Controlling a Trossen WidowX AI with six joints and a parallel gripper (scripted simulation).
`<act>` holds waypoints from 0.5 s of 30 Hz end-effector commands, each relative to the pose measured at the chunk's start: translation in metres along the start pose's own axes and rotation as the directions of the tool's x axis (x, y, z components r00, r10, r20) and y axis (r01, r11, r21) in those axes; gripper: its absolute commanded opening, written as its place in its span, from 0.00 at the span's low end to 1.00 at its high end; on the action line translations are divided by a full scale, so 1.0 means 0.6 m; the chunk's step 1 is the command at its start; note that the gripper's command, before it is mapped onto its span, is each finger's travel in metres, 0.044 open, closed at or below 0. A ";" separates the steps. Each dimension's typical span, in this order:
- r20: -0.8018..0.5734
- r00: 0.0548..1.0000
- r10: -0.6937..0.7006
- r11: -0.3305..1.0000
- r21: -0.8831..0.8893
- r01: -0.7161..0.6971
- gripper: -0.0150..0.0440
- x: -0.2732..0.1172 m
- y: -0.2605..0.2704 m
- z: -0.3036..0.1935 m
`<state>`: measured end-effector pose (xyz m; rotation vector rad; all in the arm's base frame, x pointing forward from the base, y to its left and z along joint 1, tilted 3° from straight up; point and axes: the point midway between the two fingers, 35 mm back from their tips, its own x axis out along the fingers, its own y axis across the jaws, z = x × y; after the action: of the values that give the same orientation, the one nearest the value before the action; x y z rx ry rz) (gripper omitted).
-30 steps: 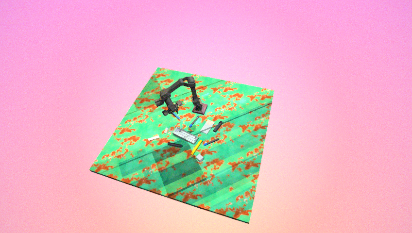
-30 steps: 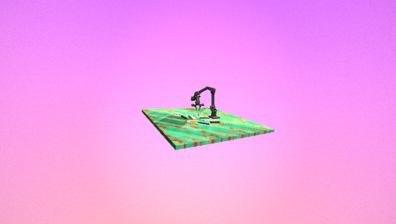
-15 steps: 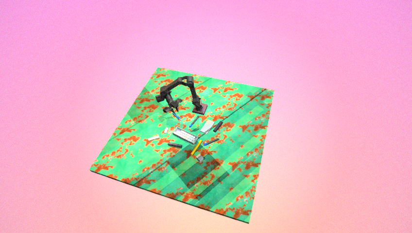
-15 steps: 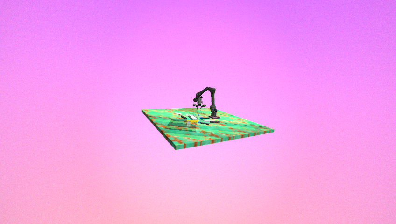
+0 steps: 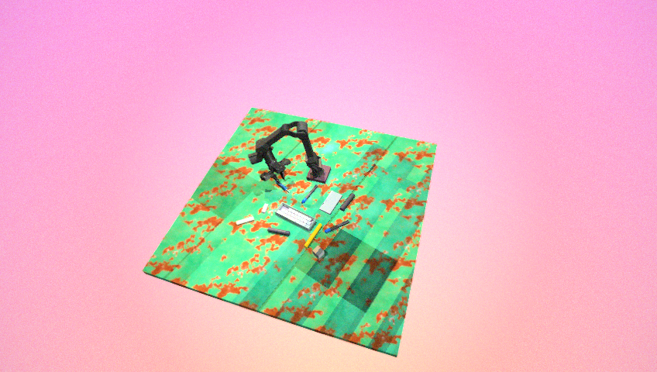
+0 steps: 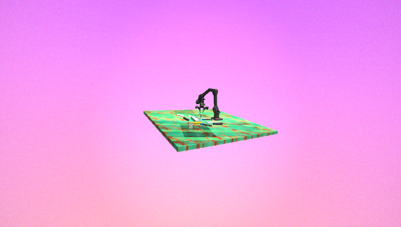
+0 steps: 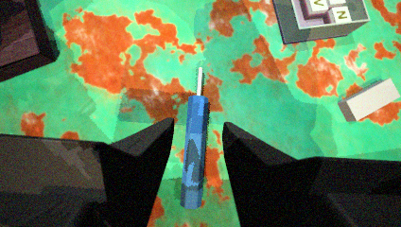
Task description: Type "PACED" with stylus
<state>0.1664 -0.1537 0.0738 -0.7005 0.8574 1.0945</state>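
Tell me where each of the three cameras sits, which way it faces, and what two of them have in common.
Top: high above one corner of the desk, looking down at an angle; shows the whole arm, the keyboard and scattered pens.
Exterior: far off and low, looking sideways at the desk edge; the arm is a small arch.
Wrist: on the gripper, looking down between its open fingers at the blue stylus lying on the desk.
Shared: top and wrist both show the stylus, the keyboard corner and a white block.
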 end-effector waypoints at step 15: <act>0.008 1.000 0.002 1.000 0.000 -0.002 0.51 0.022 0.001 -0.010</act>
<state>0.1675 -0.1543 0.0625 -0.7033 0.8567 1.0959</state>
